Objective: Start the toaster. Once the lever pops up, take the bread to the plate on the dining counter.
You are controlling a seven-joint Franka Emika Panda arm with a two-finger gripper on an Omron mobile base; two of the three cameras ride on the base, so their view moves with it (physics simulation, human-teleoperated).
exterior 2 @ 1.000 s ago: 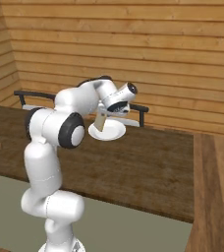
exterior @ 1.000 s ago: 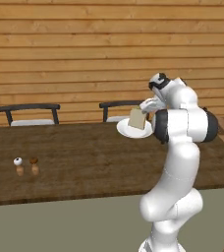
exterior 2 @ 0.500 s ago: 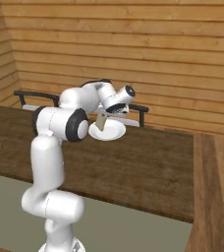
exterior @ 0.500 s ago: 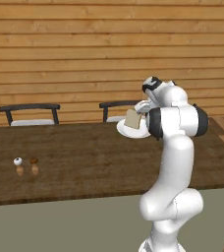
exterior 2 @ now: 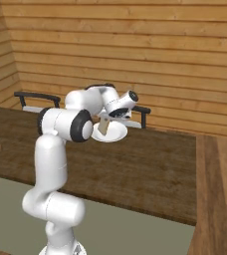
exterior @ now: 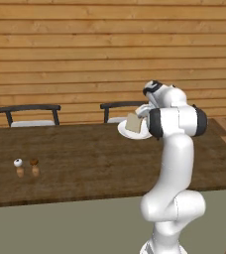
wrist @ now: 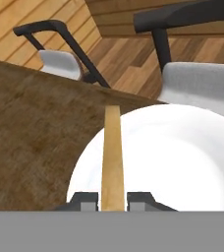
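Plate [exterior: 135,134] on the dining counter [exterior: 85,163], bread [wrist: 112,157] edge-on above it; two chairs [exterior: 30,115] behind; shakers [exterior: 27,167] far left.

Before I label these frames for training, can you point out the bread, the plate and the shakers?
bread [wrist: 112,157], hand view, its thin edge, between the fingertips.
plate [wrist: 182,152], hand view, bare white surface.
shakers [exterior: 27,167], left base view, the pair on the dining counter.

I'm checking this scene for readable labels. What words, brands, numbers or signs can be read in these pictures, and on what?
None: no readable text shows anywhere.
The bread, held edge-on in the claw over the plate, is plain.
The dining counter, the two shakers and the chairs carry no markings.
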